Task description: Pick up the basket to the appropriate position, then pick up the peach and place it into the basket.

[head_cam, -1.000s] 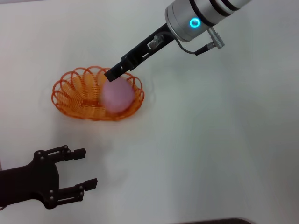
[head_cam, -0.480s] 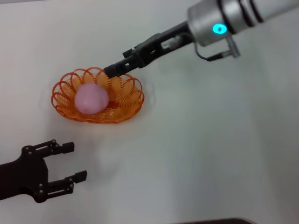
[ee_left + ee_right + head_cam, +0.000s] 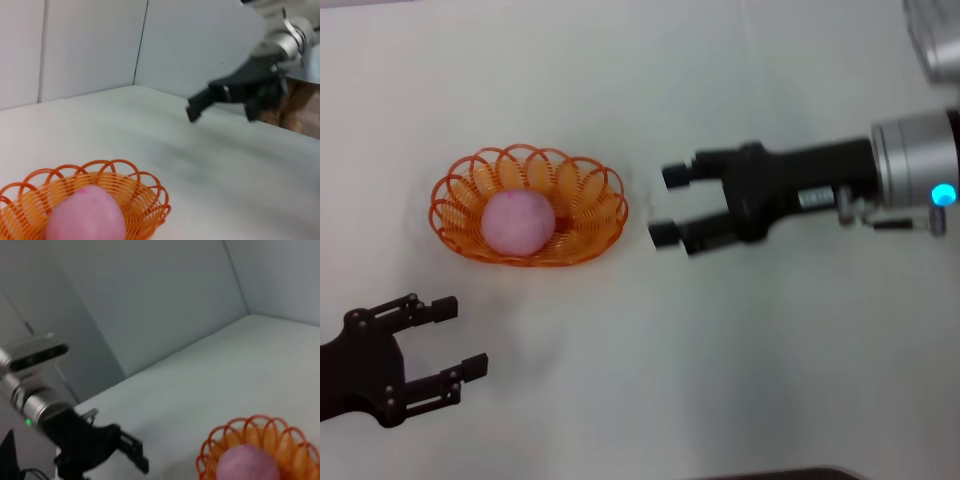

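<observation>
Left hand (image 3: pixel 445 340): nearest the robot, low over the bench (image 3: pixel 770 380) at the near left corner, fingers spread wide, holding nothing. It sits well clear of the basket, so it looks parked out of the work zone.

Basket (image 3: pixel 529 205): flat on the bench, left of centre, beyond the left hand. That spot is in reach of both arms, which is probably why it's there. Nothing is gripping it.

Peach (image 3: pixel 518 222): inside the basket, resting on the floor of it, a bit toward the basket's left half. Sides of the wire loops rise around it, so it should not roll out. From the left wrist view it fills much of the bowl.

Right hand (image 3: pixel 665 205): just beside the basket's right rim, not touching it, fingers parted wide and empty, pointing at the basket. Arm stretches off to the right.

Judgement: both steps look done, with the basket placed and the peach in it. The right hand only needs to clear without clipping the rim.
</observation>
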`<state>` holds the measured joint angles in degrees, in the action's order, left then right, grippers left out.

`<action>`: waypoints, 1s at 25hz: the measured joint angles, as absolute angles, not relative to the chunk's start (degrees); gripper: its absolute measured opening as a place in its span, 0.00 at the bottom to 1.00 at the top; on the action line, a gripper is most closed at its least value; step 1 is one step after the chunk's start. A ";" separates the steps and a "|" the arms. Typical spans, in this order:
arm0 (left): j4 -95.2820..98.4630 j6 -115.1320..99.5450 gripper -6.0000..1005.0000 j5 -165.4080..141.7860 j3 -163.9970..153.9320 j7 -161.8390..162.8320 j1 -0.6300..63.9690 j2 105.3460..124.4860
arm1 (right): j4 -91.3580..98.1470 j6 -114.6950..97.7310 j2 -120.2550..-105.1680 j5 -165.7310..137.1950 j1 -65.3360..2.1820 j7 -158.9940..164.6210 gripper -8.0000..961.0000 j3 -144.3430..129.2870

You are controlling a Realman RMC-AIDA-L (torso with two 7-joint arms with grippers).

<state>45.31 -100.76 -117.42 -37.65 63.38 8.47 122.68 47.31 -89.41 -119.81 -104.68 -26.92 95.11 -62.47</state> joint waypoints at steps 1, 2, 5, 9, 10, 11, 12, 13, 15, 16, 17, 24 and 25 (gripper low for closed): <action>44.96 -100.71 0.73 -117.43 -37.64 63.32 8.45 122.66 | 46.28 -89.84 -119.82 -104.65 -26.05 92.75 0.97 -62.45; 44.60 -100.62 0.73 -117.43 -37.61 63.25 8.45 122.64 | 45.08 -90.14 -119.80 -104.69 -25.33 90.39 0.97 -62.42; 44.13 -100.28 0.73 -117.43 -37.55 63.16 8.49 122.60 | 41.22 -90.65 -119.61 -104.68 -23.42 84.04 0.97 -62.17; 43.39 -100.24 0.72 -117.43 -37.53 63.07 8.66 122.61 | 36.58 -90.83 -119.69 -104.62 -20.96 75.17 0.97 -61.53; 43.01 -100.18 0.72 -117.42 -37.58 63.03 8.75 122.61 | 35.60 -90.67 -119.69 -104.62 -20.51 73.50 0.97 -61.29; 42.72 -100.13 0.72 -117.44 -37.64 63.01 8.81 122.61 | 34.48 -90.47 -119.67 -104.64 -20.09 71.83 0.97 -60.71; 42.46 -100.06 0.71 -117.56 -37.71 62.99 8.86 122.61 | 33.40 -90.30 -119.63 -104.69 -19.78 70.14 0.97 -60.09; 42.30 -100.01 0.71 -117.71 -37.76 62.97 8.88 122.61 | 32.55 -90.29 -119.61 -104.75 -19.50 68.49 0.97 -59.29; 41.89 -99.99 0.71 -118.01 -37.76 62.76 8.86 122.64 | 31.54 -90.32 -119.56 -104.84 -18.72 65.80 0.97 -58.14; 41.66 -100.00 0.71 -118.03 -37.77 62.52 8.81 122.67 | 31.47 -90.30 -119.56 -104.85 -18.35 64.90 0.97 -57.77; 41.27 -100.00 0.71 -118.03 -37.77 62.00 8.78 122.68 | 31.42 -90.17 -119.55 -104.87 -17.98 63.94 0.97 -57.43; 39.31 -99.65 0.70 -118.37 -37.62 59.10 8.50 122.86 | 31.40 -88.42 -119.15 -104.99 -16.37 61.55 0.97 -56.33; 39.07 -99.36 0.69 -118.52 -37.59 59.10 8.49 122.85 | 31.38 -88.00 -119.05 -105.00 -16.15 61.16 0.97 -56.27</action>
